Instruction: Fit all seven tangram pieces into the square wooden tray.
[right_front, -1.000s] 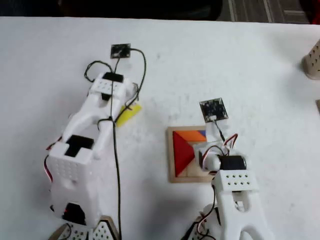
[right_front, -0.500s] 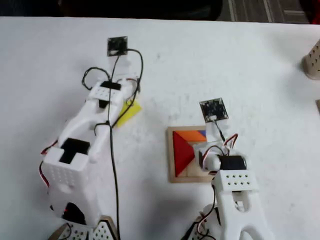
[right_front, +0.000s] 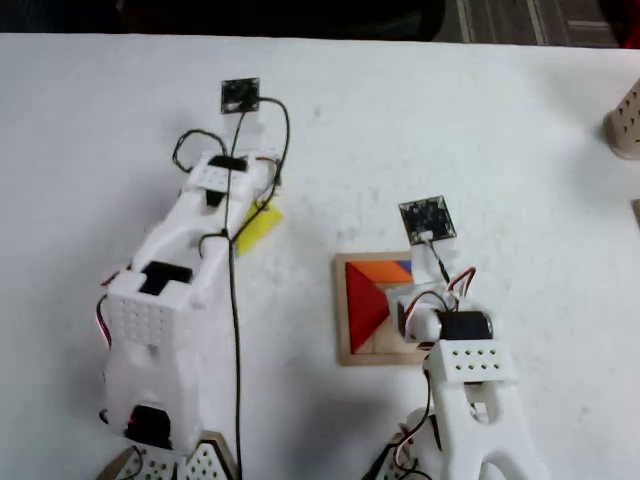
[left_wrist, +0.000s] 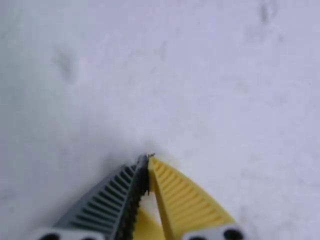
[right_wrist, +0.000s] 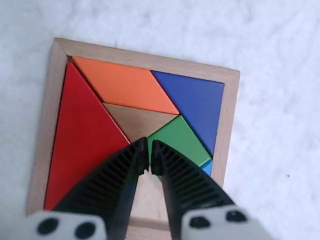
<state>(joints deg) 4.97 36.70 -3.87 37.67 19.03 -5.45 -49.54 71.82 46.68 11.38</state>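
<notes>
The square wooden tray (right_wrist: 227, 125) lies under my right gripper (right_wrist: 149, 156), which is shut and holds nothing. In the tray are a red triangle (right_wrist: 80, 135), an orange parallelogram (right_wrist: 122, 85), a blue triangle (right_wrist: 197, 102), a green square (right_wrist: 180, 142) and a sliver of light blue (right_wrist: 206, 167). Bare wood (right_wrist: 137, 120) shows in the middle. My left gripper (left_wrist: 148, 159) hangs over the white table, shut and empty, with a yellow piece (left_wrist: 146, 226) lying beneath it. In the high view the yellow piece (right_front: 258, 226) sticks out beside the left arm (right_front: 190, 250), left of the tray (right_front: 343, 320).
A pale perforated block (right_front: 625, 120) stands at the table's right edge. Both arm bases (right_front: 170, 460) sit at the near edge. Black cables (right_front: 235, 330) run along the left arm. Open white table lies between the arms and behind the tray.
The left arm swung slightly away and to the left, then came back, and the yellow piece stayed where it was. The right arm and the tray stayed still.
</notes>
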